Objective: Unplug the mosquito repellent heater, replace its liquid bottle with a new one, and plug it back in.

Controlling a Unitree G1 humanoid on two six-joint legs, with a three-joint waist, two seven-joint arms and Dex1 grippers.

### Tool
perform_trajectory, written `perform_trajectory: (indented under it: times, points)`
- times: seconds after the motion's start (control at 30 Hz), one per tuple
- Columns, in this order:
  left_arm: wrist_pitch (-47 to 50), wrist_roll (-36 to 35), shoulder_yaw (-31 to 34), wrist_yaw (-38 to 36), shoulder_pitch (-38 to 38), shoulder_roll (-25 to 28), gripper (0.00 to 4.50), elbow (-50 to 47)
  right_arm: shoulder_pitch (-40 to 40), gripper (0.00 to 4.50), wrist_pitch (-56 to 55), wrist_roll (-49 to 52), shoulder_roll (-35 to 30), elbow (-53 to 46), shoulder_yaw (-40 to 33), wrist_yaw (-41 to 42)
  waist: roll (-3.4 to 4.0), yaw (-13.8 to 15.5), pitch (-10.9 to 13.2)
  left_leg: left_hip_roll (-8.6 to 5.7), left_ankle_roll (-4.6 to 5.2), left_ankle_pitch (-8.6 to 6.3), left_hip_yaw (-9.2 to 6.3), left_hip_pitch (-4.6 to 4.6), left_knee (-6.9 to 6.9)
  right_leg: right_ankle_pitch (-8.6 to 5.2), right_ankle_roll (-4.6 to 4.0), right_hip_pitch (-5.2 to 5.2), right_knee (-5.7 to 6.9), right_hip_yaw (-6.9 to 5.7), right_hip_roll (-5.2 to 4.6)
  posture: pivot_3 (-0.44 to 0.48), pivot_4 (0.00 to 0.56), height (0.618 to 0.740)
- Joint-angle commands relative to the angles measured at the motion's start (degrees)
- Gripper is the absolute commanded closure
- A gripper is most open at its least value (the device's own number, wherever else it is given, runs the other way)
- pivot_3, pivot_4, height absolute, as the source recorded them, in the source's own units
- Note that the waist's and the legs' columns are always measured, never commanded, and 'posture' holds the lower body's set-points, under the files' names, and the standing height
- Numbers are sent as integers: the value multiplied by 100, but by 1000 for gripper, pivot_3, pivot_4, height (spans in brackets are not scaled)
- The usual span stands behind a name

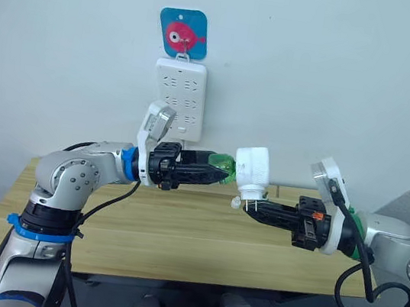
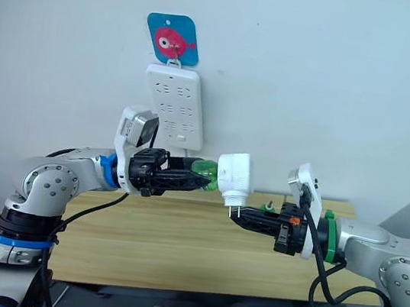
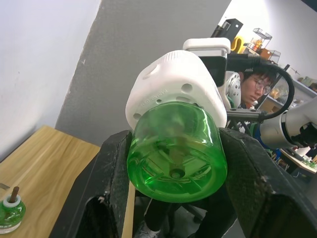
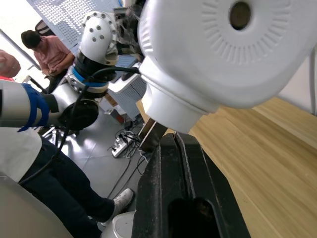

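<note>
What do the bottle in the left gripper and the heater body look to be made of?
The bottle, clamped by the left gripper: clear green plastic by its look, glossy; the wick shows through its base. The mosquito repellent heater, its plug end at the right gripper's fingertips: opaque white moulded plastic, smooth, with ribbed vents around the hole.

The raised heater [image 1: 253, 172] is between the two grippers (power strip [image 1: 179, 97] behind).

Above the table [image 1: 178, 227], my left gripper [image 1: 222, 170] holds the bottle [image 1: 224, 166] left of the heater [image 1: 253, 172]; power strip [image 1: 178, 99] behind.
</note>
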Motion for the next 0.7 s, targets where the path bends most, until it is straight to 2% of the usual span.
perform_trajectory:
  times: [0.03, 0.7]
  points:
    - [-133, 385, -190, -17, 92, 139, 2162, -109, -191, 4500, -169, 438, -15, -354, -135, 215, 0, 0, 0, 0, 0, 0, 0, 0, 0, 0, 0, 0, 0, 0, 0, -166, 76, 711]
    - [-366, 590, -300, -118, 68, 145, 2162, -59, -185, 4500, -177, 923, -102, -387, -51, 120, 0, 1, 0, 0, 0, 0, 0, 0, 0, 0, 0, 0, -1, 0, 0, -167, 80, 711]
